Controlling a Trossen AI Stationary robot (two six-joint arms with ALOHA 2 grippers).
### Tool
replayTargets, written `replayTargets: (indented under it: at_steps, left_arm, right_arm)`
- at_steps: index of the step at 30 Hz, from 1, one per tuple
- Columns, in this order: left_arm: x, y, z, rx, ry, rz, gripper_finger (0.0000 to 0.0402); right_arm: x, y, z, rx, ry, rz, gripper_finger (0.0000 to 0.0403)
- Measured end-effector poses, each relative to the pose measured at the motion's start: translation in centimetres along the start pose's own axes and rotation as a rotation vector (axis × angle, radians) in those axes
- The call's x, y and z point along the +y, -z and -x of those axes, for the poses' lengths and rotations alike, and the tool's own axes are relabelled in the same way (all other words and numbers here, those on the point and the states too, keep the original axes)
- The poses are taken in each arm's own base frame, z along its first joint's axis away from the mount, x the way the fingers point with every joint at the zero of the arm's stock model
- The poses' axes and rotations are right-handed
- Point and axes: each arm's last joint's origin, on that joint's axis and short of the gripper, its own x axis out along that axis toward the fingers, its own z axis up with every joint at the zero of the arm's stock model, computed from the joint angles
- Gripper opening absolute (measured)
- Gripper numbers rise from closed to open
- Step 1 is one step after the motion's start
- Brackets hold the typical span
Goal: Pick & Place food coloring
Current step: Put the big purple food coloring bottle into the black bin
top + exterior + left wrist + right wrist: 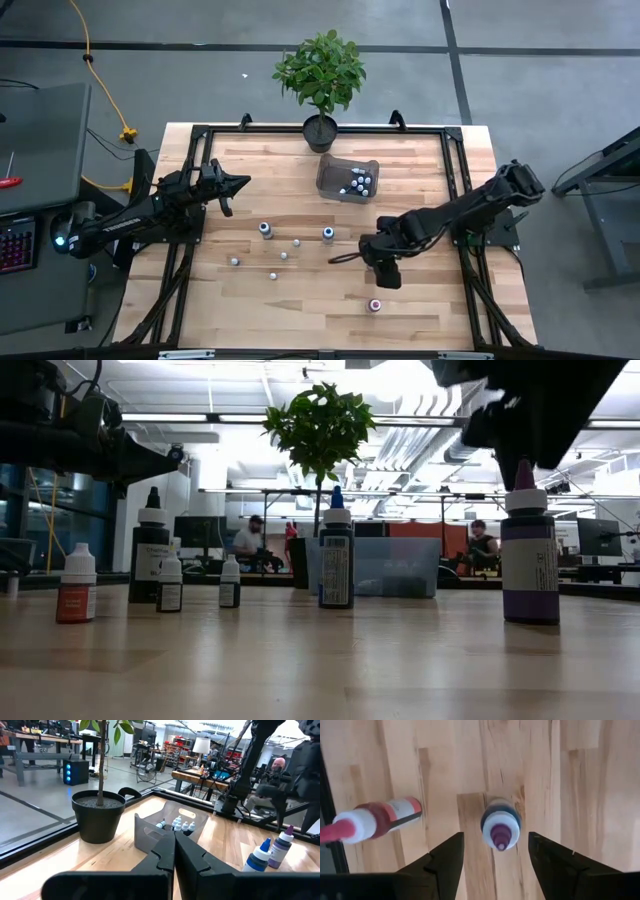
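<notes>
I see a wooden table (300,310) carrying a potted plant (320,75) at upper centre, a clear bin (347,178) below it, and food coloring bottles (266,231) scattered mid-frame.

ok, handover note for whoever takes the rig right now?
Left gripper: shut, empty, hovering over the table's left side.
Right gripper: open, pointing down, fingers either side of an upright purple-tipped bottle, not gripping it. A red bottle is beside it.
Done: several binned bottles sit in the clear bin.
Left: those two, plus six loose bottles mid-table.
</notes>
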Motion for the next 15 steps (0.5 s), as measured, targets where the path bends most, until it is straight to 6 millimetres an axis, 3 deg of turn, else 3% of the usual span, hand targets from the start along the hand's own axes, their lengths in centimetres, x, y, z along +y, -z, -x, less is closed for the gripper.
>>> replayTargets:
  at_steps: [5,15]
  left_arm:
    - [0.00,0.00,0.00,0.000,0.000,0.000,0.0000]
    - [0.00,0.00,0.00,0.000,0.000,0.000,0.0000]
  right_arm:
    - [-0.15,0.13,-1.17,-0.035,-0.008,-0.030,0.0211]
    - [-0.38,0.17,-1.30,-0.037,0.035,-0.057,0.0211]
